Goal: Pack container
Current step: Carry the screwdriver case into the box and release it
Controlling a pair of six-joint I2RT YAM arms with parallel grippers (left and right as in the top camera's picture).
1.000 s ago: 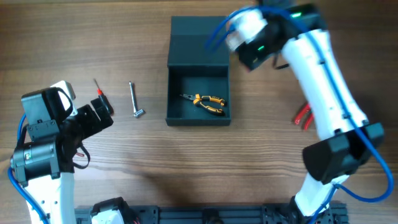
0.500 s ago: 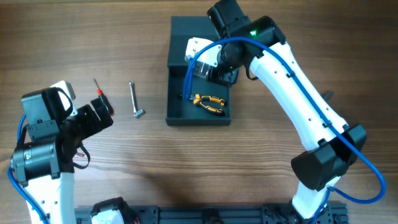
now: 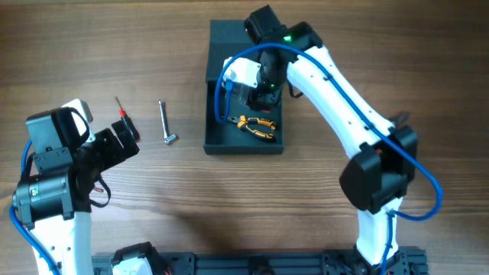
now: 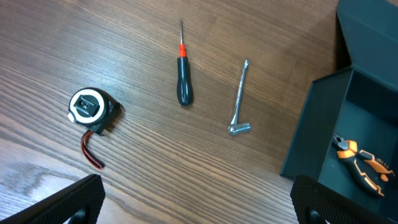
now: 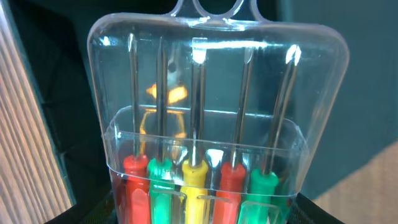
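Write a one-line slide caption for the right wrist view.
Right gripper holds a clear case of five screwdrivers over the dark container, orange pliers showing through.

No lettering, brand or number can be read. In the left wrist view, the tape measure (image 4: 90, 109) at left carries a white face label too small to make out, and a dark mark on the orange pliers (image 4: 360, 167) at lower right is blurred. Nothing legible on the clear screwdriver case (image 5: 205, 112).
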